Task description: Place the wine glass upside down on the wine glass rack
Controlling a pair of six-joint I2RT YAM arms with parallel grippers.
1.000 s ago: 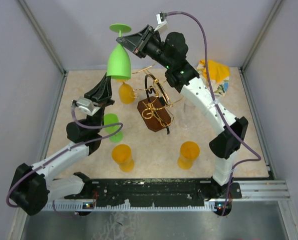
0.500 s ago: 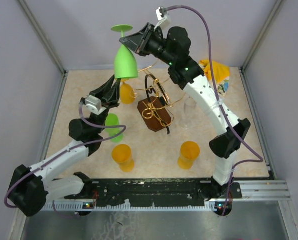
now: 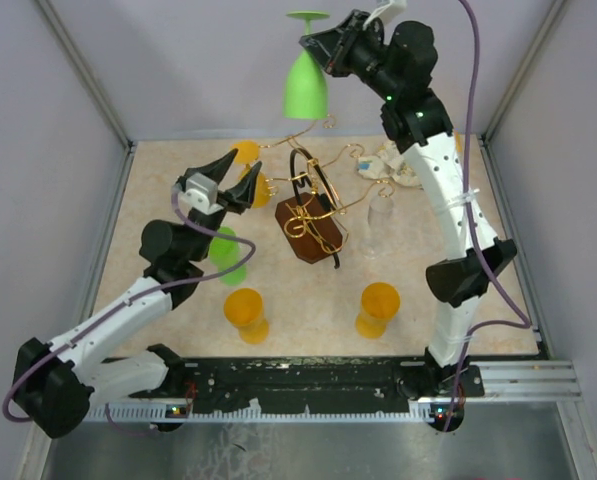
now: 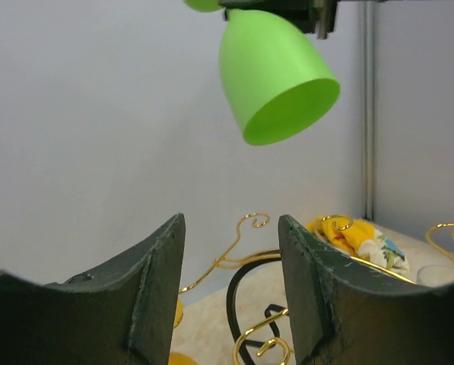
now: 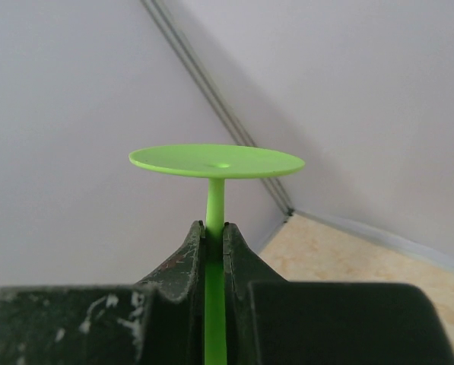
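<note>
Plainly, the coming move turns on height. The glass hangs well above the rack and a little beyond it toward the far side. The right gripper is pinched narrow on the stem just under the foot, as the right wrist view shows. The foot is up and the bowl's mouth is down, so the long axis runs nearly upright, tilted slightly. The rack stands on the table below, its gold arms spreading out from the central loop. The left gripper sits high at the rack's left side, its jaws apart with nothing between them, pointing up at the bowl. Only the right arm carries the glass, so it likely has to bring it down and nearer, stem sliding between the wires, foot resting on top.
</note>
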